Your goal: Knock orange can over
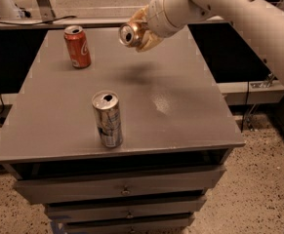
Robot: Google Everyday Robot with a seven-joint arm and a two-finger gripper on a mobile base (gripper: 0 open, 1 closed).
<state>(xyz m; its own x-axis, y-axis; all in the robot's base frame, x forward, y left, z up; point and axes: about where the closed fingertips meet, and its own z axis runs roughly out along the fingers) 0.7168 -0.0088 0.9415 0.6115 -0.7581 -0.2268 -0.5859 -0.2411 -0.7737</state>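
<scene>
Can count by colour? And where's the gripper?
Red cola can: 1, upright on the table, back left.
Silver-and-blue can: 1, upright, near the front.
Orange can: 1, tilted, held above the table's back middle by the gripper.
Total: 3 cans.

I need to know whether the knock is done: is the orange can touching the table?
Apart. The camera view shows the orange can held sideways in the gripper, above the table, with its shadow lying separate on the surface below.

Tilted orange can (130, 34), aloft in tool (143, 32)
</scene>
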